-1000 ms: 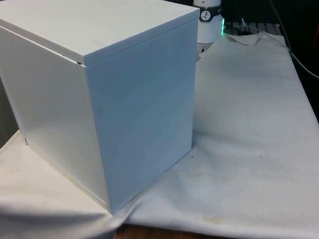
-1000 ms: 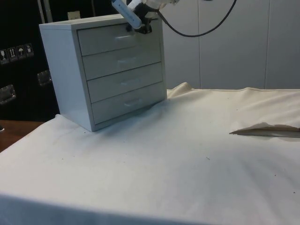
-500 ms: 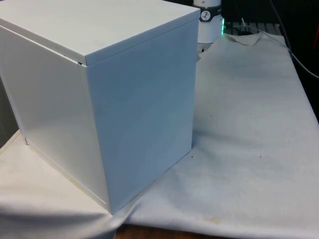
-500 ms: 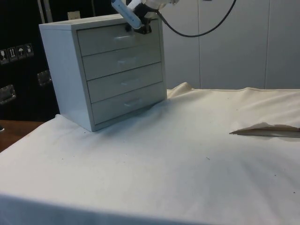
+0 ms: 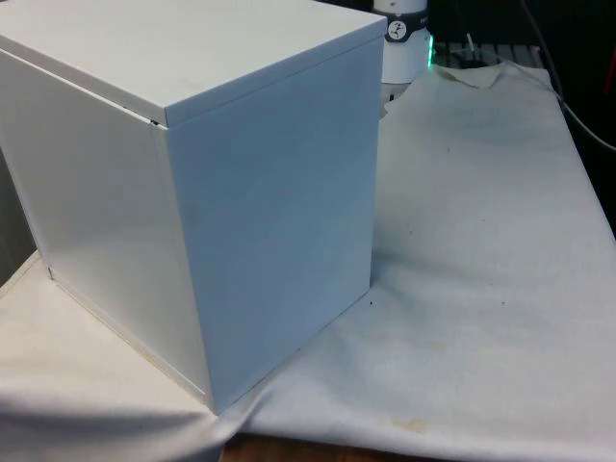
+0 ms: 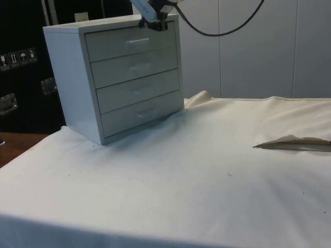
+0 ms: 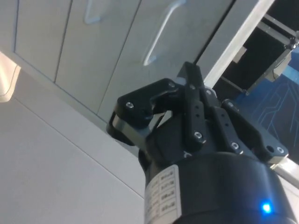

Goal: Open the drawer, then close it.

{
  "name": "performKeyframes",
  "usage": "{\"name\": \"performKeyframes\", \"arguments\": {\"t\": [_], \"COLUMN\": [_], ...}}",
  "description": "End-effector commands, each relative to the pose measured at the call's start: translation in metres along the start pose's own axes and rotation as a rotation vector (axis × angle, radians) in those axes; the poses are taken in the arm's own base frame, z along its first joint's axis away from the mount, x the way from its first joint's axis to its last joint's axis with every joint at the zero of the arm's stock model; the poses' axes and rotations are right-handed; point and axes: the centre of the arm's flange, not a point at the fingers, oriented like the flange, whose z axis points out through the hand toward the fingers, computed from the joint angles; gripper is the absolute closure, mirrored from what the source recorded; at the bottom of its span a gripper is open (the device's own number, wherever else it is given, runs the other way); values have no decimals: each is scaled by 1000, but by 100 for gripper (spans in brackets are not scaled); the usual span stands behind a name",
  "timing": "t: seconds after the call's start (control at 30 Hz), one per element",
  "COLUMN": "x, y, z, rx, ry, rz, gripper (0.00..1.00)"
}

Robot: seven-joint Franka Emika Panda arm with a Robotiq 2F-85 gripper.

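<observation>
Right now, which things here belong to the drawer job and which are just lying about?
For the job:
- chest of drawers
- top drawer, shut
- tool, at the chest's top front edge

Lying about:
- white cloth
- black cable

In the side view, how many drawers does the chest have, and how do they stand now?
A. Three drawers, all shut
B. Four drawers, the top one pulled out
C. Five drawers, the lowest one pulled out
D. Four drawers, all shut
D: the chest shows four drawer fronts stacked, all flush with its face, none pulled out.
</observation>
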Motion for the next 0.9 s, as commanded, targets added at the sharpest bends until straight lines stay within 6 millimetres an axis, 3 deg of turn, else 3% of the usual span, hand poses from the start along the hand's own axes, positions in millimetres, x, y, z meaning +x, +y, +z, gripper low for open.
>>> {"name": "performKeyframes", "arguments": {"t": [0.0, 0.87], "x": [0, 4], "y": [1, 4], "z": [-3, -71], "rx": [-3, -72], "ry": [0, 31], "rz": [3, 78], "gripper": [100, 100]}}
